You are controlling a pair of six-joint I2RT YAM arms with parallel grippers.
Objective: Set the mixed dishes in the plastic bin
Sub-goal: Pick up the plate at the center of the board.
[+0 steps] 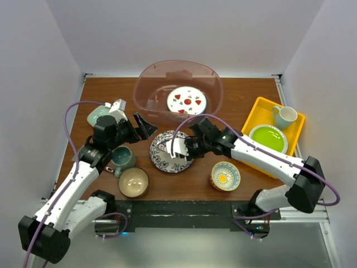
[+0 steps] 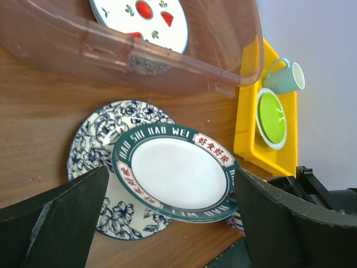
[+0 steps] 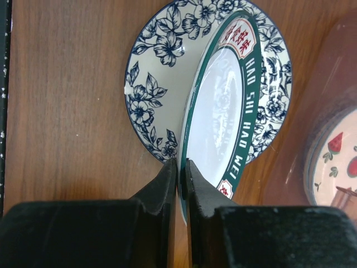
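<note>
The right tool (image 3: pixel 179 167) is clamped on the near rim of a green-rimmed plate (image 3: pixel 220 111), which tilts up on edge over a blue-flowered plate (image 3: pixel 162 72) lying flat on the worktop (image 1: pixel 106 92). The left tool (image 1: pixel 143 125) hangs just beside the bin's front left wall, its fingers wide apart and holding nothing. The bin (image 1: pixel 150 95) stands at the far middle of the worktop with a white plate with red fruit marks (image 1: pixel 187 101) inside. A teal mug (image 1: pixel 121 159) and a tan bowl (image 1: pixel 133 182) sit near the left arm, and a patterned bowl (image 1: pixel 225 176) sits in front of the right arm.
</note>
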